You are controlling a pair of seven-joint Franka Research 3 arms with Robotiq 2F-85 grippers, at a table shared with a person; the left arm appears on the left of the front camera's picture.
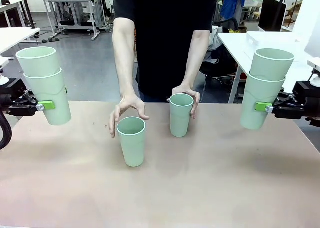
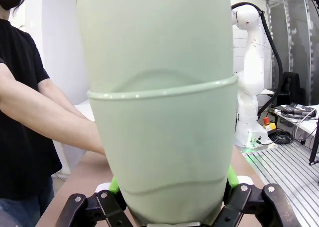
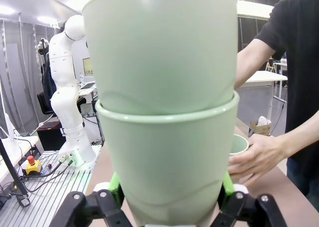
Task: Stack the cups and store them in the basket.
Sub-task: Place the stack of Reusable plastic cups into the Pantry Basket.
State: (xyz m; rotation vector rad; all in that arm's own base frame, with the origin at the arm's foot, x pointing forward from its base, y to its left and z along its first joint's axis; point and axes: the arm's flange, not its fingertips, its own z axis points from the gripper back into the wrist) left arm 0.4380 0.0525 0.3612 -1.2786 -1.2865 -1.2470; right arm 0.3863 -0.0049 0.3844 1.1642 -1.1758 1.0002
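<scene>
Two mint-green cups nested as a stack (image 1: 47, 88) hang above the table's left edge, held by my left gripper (image 1: 46, 106), shut on the lower cup; the stack (image 2: 159, 112) looms close in the left wrist view. My right gripper (image 1: 263, 107) is shut on another two-cup stack (image 1: 265, 88) at the right edge, seen up close as stack (image 3: 164, 112). Two single cups stand upright mid-table: one (image 1: 132, 141) nearer me, one (image 1: 180, 114) farther. The person's hands (image 1: 126, 109) hover by the near cup and touch the far one. The basket is out of view.
The brown table (image 1: 210, 183) has free room in front and at both sides. The person stands at the far edge, arms reaching over the middle. White desks and office gear lie beyond.
</scene>
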